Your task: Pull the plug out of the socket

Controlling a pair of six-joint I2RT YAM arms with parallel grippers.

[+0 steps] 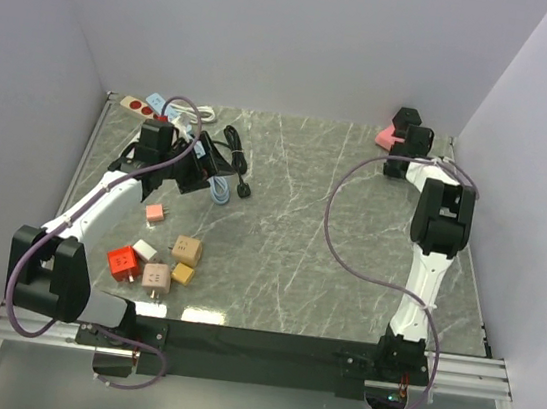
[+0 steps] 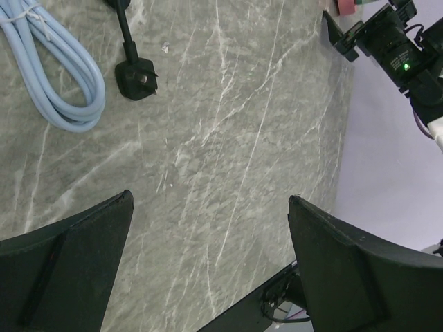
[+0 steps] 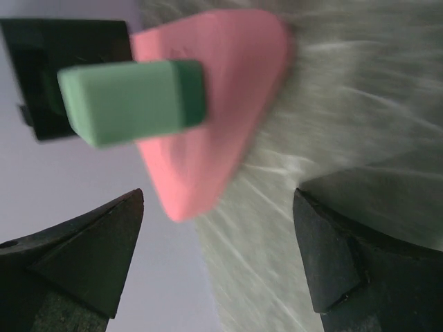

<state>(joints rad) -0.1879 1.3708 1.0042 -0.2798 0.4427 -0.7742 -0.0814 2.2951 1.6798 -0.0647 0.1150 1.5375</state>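
A pink triangular socket [image 3: 214, 90] lies at the table's far right corner, against the wall. A green plug [image 3: 131, 100] sticks out of its face. In the top view only the socket's pink edge [image 1: 387, 137] shows beside my right gripper [image 1: 401, 131]. In the right wrist view my right gripper [image 3: 218, 207] is open, just short of the socket, with nothing between its fingers. My left gripper [image 1: 196, 167] is far off at the left, open and empty, shown over bare table in the left wrist view [image 2: 208, 207].
A black block [image 3: 41, 76] sits behind the socket. A black cable with plug [image 2: 135, 79] and a light blue cable coil [image 2: 59, 86] lie by the left gripper. A white power strip [image 1: 145, 105] lies at the back left. Several small cube adapters [image 1: 160, 260] sit near left. Walls close in on three sides.
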